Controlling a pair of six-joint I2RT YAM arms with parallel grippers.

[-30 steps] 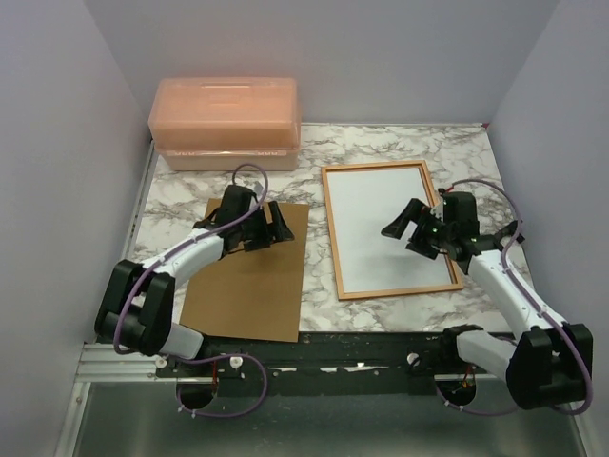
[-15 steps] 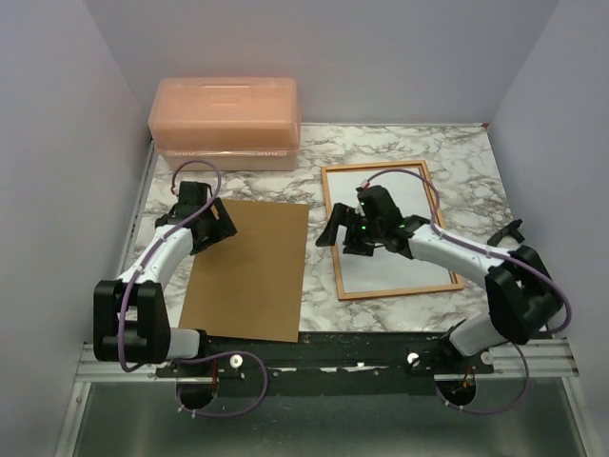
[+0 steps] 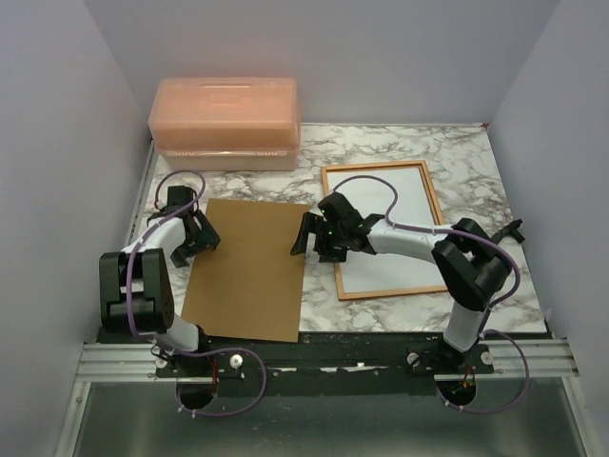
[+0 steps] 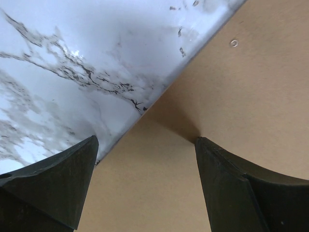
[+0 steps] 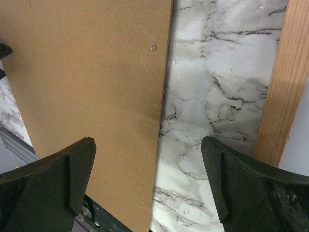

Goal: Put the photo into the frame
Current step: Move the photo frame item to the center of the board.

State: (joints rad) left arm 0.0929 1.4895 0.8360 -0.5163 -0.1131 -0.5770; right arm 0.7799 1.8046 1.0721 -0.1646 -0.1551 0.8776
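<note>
A: What fills the scene?

B: A marble table point(image 3: 457, 152). On its near left a plain brown backing board point(image 3: 249, 271) lies flat. To the right of it, a little apart, lies the frame point(image 3: 400, 289), wood-coloured back up. The photo point(image 3: 419, 205) sits inside the frame's opening, white back showing. An orange plastic box point(image 3: 225, 122) stands at the far left.

A: And the arms?

B: The left gripper point(image 4: 145, 145) hangs over the board's left edge, fingers spread wide, holding nothing. The right gripper point(image 5: 147, 141) hangs over the board's right edge and the marble strip beside the frame, fingers fully apart, also empty.
</note>
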